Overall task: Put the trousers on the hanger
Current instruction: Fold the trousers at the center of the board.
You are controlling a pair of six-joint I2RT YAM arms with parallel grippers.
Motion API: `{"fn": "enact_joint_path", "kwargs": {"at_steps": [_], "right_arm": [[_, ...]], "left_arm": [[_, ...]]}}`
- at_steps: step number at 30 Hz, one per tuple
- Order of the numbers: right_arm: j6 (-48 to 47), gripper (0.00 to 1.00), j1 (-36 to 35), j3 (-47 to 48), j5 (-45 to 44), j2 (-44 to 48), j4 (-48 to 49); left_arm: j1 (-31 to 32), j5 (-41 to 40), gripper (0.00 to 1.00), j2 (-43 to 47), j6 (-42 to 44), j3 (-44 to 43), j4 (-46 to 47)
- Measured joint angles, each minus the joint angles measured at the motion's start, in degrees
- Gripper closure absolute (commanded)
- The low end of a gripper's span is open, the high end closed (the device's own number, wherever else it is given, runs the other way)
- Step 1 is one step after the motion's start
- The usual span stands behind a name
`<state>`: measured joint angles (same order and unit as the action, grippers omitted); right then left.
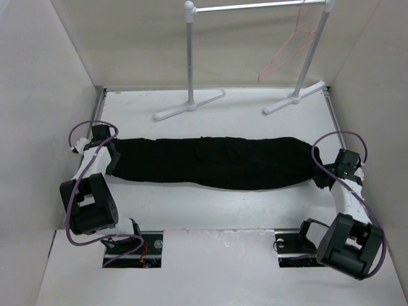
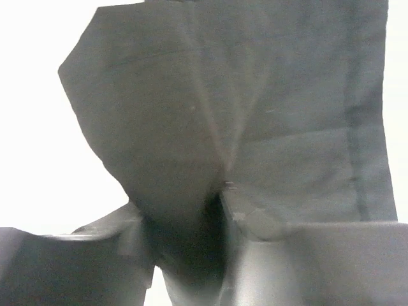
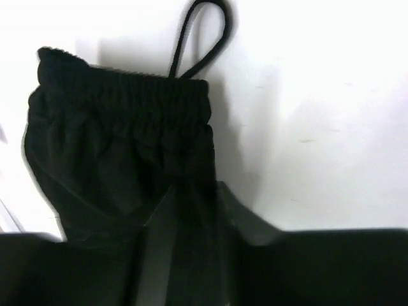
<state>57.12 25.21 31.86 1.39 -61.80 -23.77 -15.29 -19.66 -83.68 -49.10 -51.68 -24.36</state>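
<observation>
The black trousers lie stretched flat across the table from left to right. My left gripper is opening at their left end, the leg cuffs, with fabric between the jaws. My right gripper is opening at the right end, the elastic waistband, whose drawstring loop lies on the table. The pink-orange wire hanger hangs from the rail at the back right, well beyond the trousers.
A grey metal rail rack with white feet stands at the back of the table, its right post beside the hanger. White walls close in the left, right and back.
</observation>
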Motion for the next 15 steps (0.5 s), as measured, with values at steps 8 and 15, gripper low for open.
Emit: {"fn": "enact_joint_path", "kwargs": {"at_steps": [8, 15], "right_arm": [[-3.26, 0.2, 0.11, -0.83, -1.25, 8.92, -5.88], [-5.62, 0.13, -0.22, 2.54, -4.59, 6.51, -5.2]], "left_arm": [[1.92, -2.54, 0.43, 9.14, 0.31, 2.58, -7.3], [12.85, -3.34, 0.43, 17.22, 0.22, -2.54, -7.15]]}}
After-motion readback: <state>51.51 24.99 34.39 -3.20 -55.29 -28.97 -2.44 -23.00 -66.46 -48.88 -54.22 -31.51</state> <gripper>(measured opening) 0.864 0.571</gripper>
